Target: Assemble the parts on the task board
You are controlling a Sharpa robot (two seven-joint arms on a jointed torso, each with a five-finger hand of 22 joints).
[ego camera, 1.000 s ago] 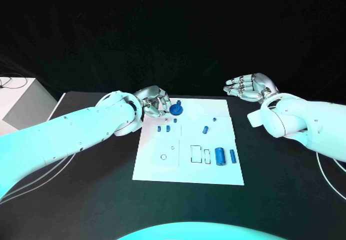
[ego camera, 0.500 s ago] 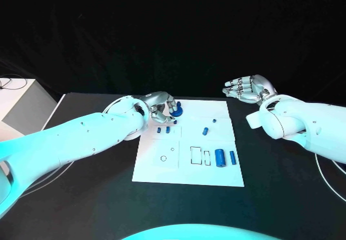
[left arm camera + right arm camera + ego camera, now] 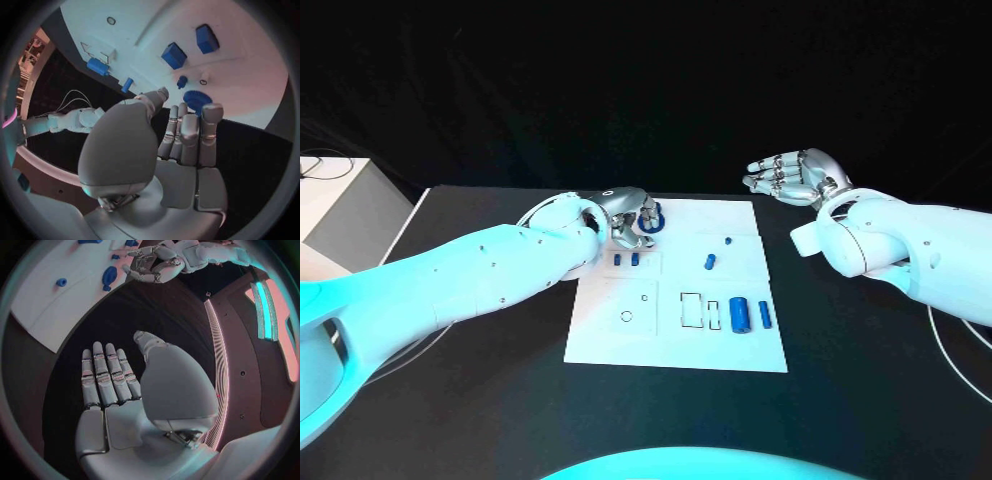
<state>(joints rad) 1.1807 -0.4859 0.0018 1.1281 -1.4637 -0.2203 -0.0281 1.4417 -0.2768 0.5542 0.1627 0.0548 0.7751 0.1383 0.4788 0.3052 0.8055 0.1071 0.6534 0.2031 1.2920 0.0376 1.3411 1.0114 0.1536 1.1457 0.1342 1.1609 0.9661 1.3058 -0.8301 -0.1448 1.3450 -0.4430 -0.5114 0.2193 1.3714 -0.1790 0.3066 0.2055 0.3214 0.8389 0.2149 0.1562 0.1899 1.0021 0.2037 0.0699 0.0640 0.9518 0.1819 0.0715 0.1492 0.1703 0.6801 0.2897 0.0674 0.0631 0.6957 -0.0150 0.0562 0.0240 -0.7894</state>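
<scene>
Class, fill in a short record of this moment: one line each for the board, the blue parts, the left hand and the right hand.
board: white task board lying flat in the middle of the black table
parts: small blue parts spread over the board; a round blue gear near its far left corner
left hand: left hand above the far left corner, fingertips close to the gear; whether they touch it cannot be told
right hand: right hand raised off to the board's right, fingers straight and apart in its wrist view, holding nothing

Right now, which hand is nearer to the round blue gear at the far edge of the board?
Left. The left hand is right at the blue gear, fingertips beside it. The right hand hangs off the task board, beyond its far right corner, holding nothing.
</scene>
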